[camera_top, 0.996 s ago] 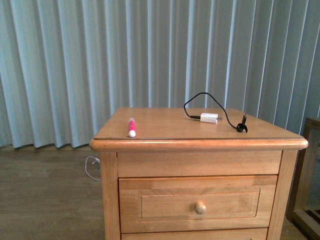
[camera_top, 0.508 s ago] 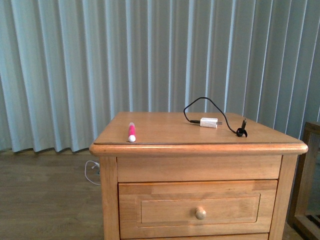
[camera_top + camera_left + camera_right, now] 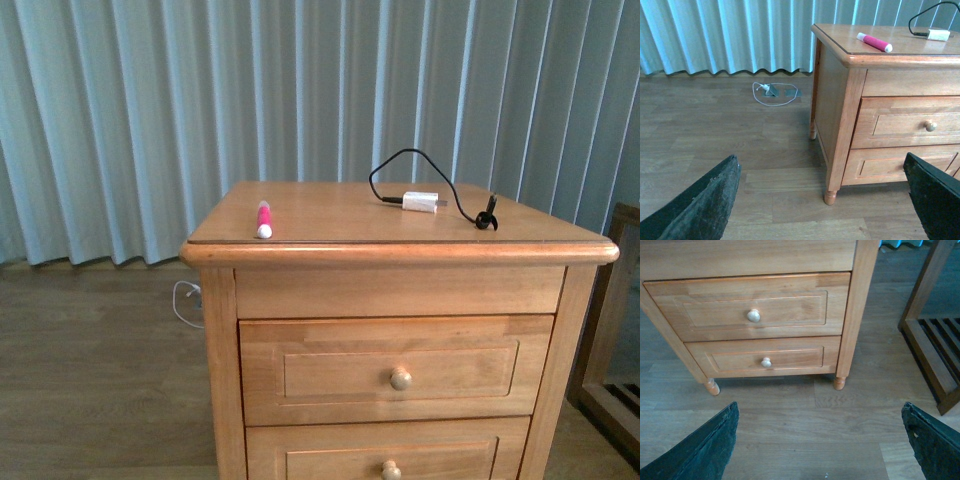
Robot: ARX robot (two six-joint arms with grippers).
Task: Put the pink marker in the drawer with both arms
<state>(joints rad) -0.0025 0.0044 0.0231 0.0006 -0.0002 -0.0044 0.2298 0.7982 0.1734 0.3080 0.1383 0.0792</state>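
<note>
The pink marker (image 3: pixel 264 219) lies on the nightstand top near its front left corner, white end toward me; the left wrist view also shows the marker (image 3: pixel 874 42). The drawer (image 3: pixel 395 368) is the upper one, closed, with a round knob (image 3: pixel 400 378); in the right wrist view the drawer (image 3: pixel 747 305) is also closed. Neither arm appears in the front view. My left gripper (image 3: pixel 825 200) is open over the floor, left of the nightstand and low down. My right gripper (image 3: pixel 822 442) is open above the floor in front of the nightstand. Both hold nothing.
A white charger plug (image 3: pixel 420 202) with a looping black cable (image 3: pixel 400 160) lies on the top at the back right. The lower drawer (image 3: pixel 765 360) is closed. A wooden slatted frame (image 3: pixel 935 345) stands right of the nightstand. A white cord (image 3: pixel 772 92) lies on the floor by the curtain.
In the front view the nightstand sits higher in the frame than before, and the lower drawer's knob has come into sight. The marker and charger have not moved on the top.
</note>
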